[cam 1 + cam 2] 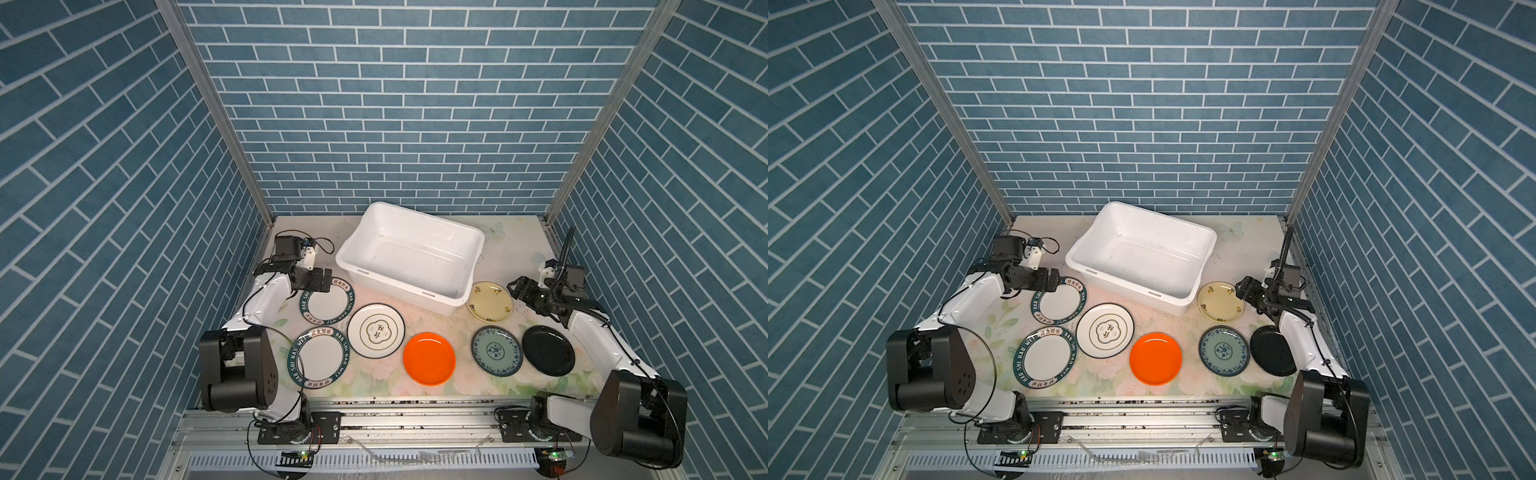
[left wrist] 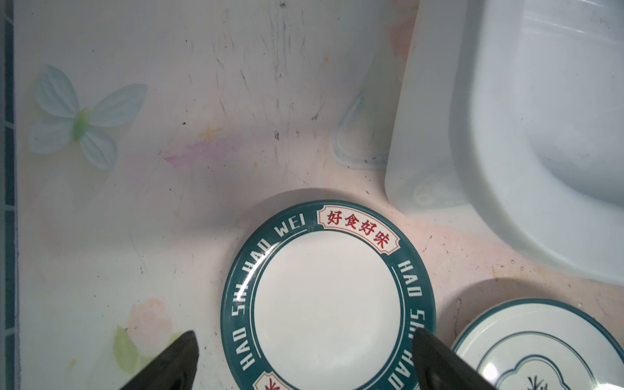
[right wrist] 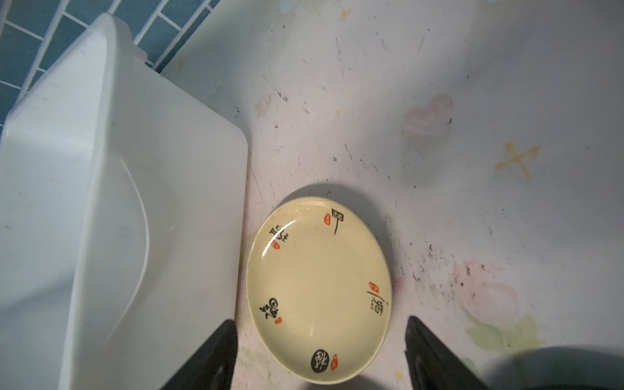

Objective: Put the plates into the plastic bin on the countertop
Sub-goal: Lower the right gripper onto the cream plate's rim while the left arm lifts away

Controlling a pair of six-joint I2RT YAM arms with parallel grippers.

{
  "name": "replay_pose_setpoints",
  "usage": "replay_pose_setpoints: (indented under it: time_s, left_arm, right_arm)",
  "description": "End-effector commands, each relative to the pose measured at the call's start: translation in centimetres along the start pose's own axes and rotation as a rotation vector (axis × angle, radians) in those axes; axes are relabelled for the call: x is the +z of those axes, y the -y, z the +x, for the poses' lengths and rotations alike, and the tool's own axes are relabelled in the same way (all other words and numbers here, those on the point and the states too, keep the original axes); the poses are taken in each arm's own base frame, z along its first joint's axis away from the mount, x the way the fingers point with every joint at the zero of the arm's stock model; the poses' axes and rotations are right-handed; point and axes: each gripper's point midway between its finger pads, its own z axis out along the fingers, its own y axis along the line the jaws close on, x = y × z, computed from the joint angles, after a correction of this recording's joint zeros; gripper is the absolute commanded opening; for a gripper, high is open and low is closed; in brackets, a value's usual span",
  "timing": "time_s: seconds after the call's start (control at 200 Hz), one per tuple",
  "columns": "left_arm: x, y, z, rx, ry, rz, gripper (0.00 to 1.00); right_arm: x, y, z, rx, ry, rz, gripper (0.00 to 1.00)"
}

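Bin point(image 1: 409, 253) sits center-frame on countertop point(image 1: 511, 249); seven plates point(image 1: 429, 358) lie flat below it. L claw point(image 1: 326, 282) open, flanking green-rimmed plate point(image 1: 328, 303), mid-left. R claw point(image 1: 515, 289) open, flanking cream plate point(image 1: 489, 302), mid-right.

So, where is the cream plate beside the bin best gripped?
Grip the cream plate by its raised rim on the side away from the plastic bin, coming from where the right gripper is. It lies flat on the countertop, so only the rim gives an edge, and the bin stands close opposite.
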Motion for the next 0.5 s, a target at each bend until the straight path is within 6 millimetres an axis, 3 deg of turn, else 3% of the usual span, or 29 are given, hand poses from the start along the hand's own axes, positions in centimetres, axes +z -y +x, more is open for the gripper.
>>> replay_pose_setpoints:
  time_s: [0.0,0.065,0.235,0.495]
  left_arm:
    - [0.1,-0.3,1.2,-0.032,-0.059,0.028,1.00]
    - [0.0,-1.3,1.4,-0.067,-0.069,-0.017,0.99]
    - [-1.0,-1.1,0.5,-0.054,-0.015,-0.007,0.99]
    - [-7.1,0.0,-4.2,0.018,0.166,0.007,1.00]
  right_arm:
    - [-0.2,0.1,0.8,0.027,-0.052,0.005,0.78]
    - [-0.2,0.2,0.9,0.030,-0.059,0.014,0.78]
    - [0.2,0.6,1.7,0.050,-0.104,0.027,0.78]
    - [1.7,1.3,3.1,0.090,-0.198,0.032,0.69]
